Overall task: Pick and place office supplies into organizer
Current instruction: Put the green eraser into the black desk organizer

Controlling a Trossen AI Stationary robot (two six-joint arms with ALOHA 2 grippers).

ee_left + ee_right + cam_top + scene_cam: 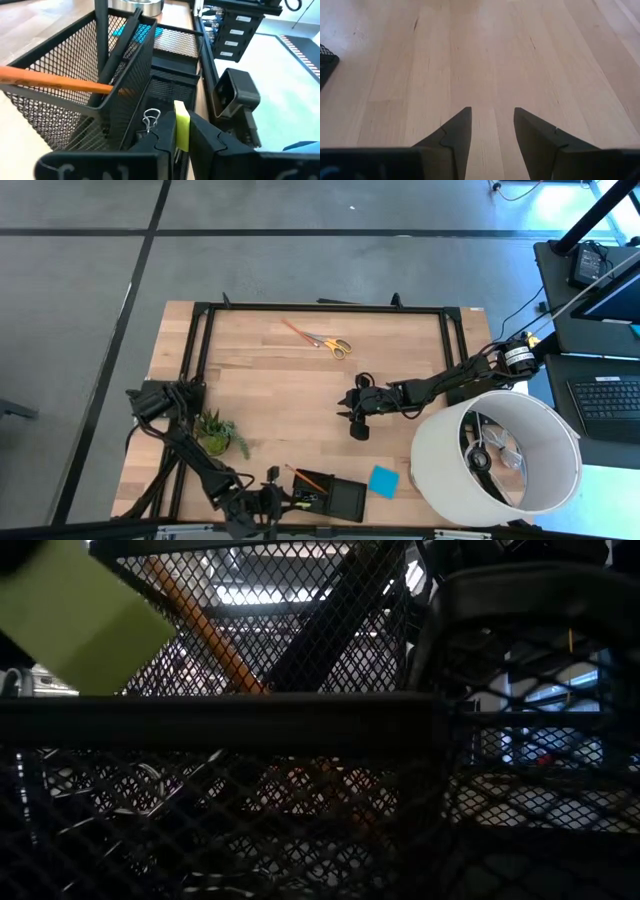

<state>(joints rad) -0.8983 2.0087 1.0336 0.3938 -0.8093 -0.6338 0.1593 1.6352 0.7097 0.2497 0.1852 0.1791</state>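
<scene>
left claw [182,137] pinching yellow block [181,125] upright, edge-on, above organizer [165,75]

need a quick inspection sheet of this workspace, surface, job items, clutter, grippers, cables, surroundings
surface: light wood table, black frame along its edges
job's things: black mesh organizer at the near edge, orange pencil leaning in its tall bin, binder clip in a low compartment; yellow-handled scissors at the far side; blue note pad beside the organizer
clutter: small potted plant; large white lampshade
grippers: left gripper at the organizer, pinching a small yellow block; right gripper open over bare wood, empty
cables: dark cables beyond the table's right edge
surroundings: grey floor; desk with keyboard on the right
</scene>
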